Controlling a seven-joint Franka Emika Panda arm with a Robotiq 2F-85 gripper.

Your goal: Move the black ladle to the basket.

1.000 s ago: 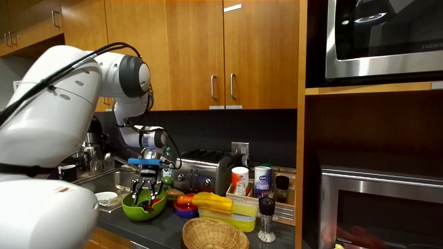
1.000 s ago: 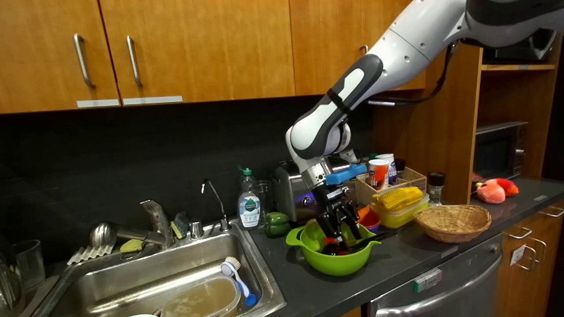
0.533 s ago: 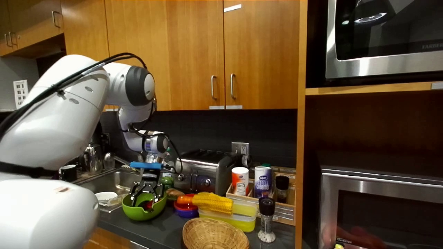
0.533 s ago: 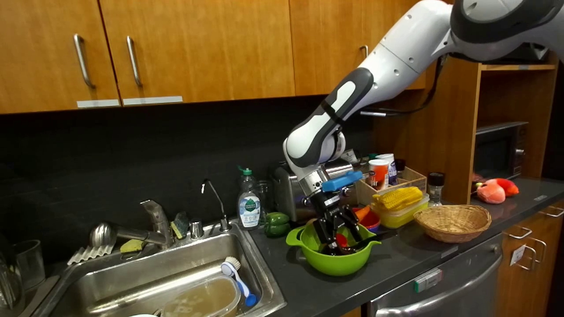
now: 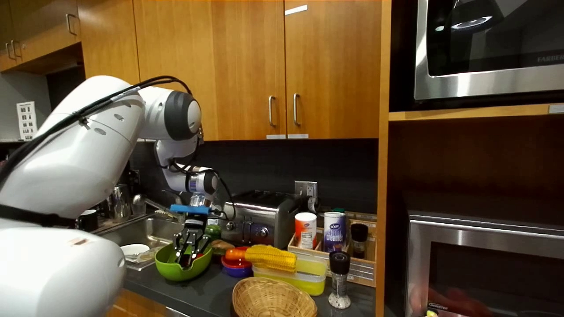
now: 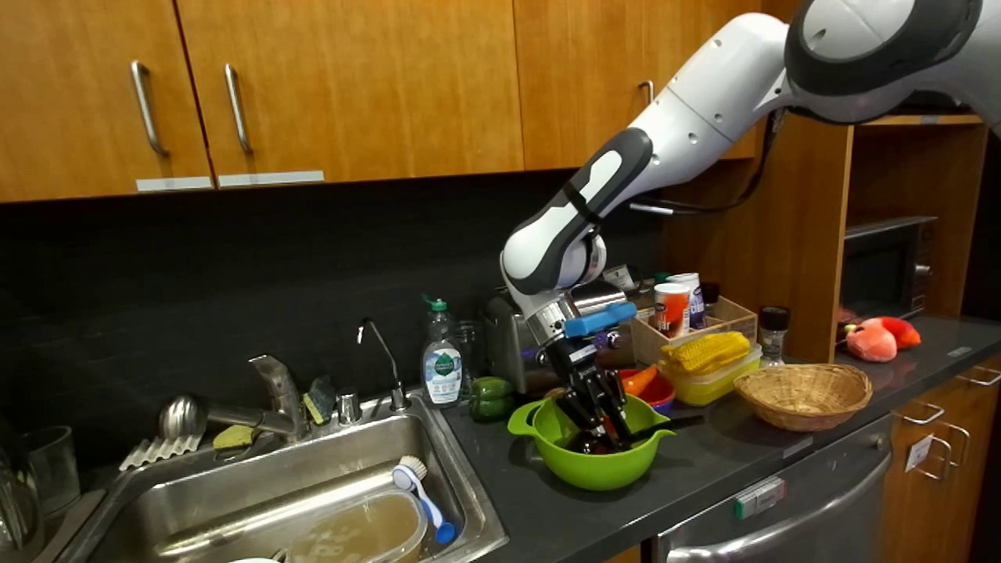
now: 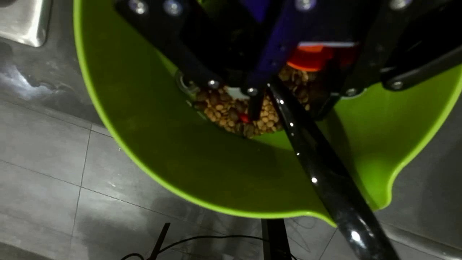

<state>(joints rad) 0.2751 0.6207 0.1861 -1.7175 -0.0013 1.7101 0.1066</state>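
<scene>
The black ladle lies in the green bowl (image 6: 583, 471); its handle (image 7: 335, 187) slopes out over the spout, and its end (image 6: 688, 421) shows in an exterior view. Its scoop is hidden. My gripper (image 7: 288, 110) is down in the bowl, its fingers partly closed around the handle with a gap visible beside the left finger. It shows in both exterior views (image 5: 184, 262) (image 6: 611, 439). The tan wicker basket (image 6: 803, 396) stands on the counter beyond the bowl, also seen in an exterior view (image 5: 273, 297).
Brown and tan beans (image 7: 231, 115) lie in the bowl. Between bowl and basket are a red and blue bowl (image 5: 238, 268) with a carrot and a yellow box (image 5: 304, 281) with corn. A toaster (image 5: 260, 211) stands behind, a sink (image 6: 297, 485) beside, a grinder (image 5: 339, 281) near the basket.
My arm has lowered slightly. The gripper's fingers have come closer together on either side of the ladle handle. The bowl and basket have not moved.
</scene>
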